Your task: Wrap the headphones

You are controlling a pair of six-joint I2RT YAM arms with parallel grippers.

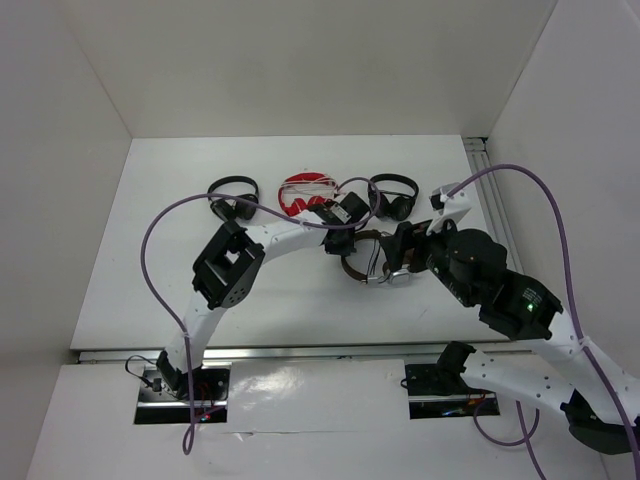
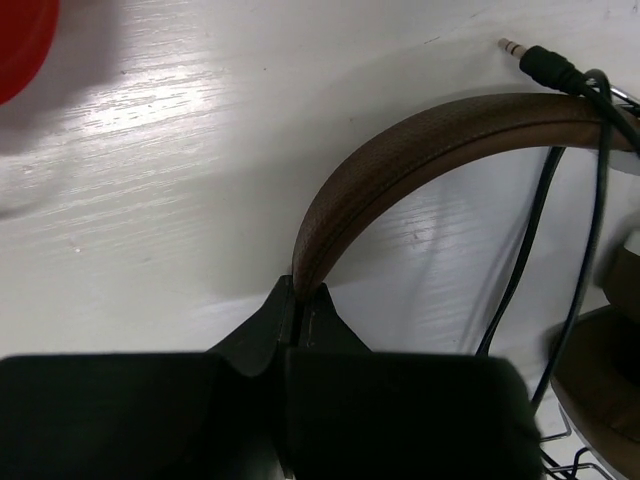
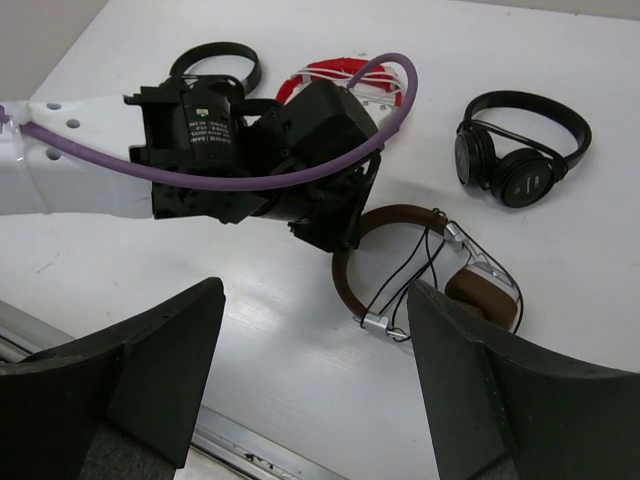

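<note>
The left claw [image 2: 298, 300], clamped shut on the brown headband [image 2: 420, 140], pins the headphones [image 1: 368, 262] just right of the tabletop's [image 1: 150, 300] centre, ear cups [image 3: 485, 290] toward the right edge. The right claw [image 3: 315, 340], spread wide, hovers over their right side, closest to the ear cups. Open room lies toward the near edge.

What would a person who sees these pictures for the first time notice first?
The eye goes first to the brown headphones in the middle of the table, with a thin black cable looped across them and the left gripper clamped on their headband. The right gripper hangs open above them, holding nothing. Behind them lies a red pair, with one black pair to its left and another black pair to its right.
</note>
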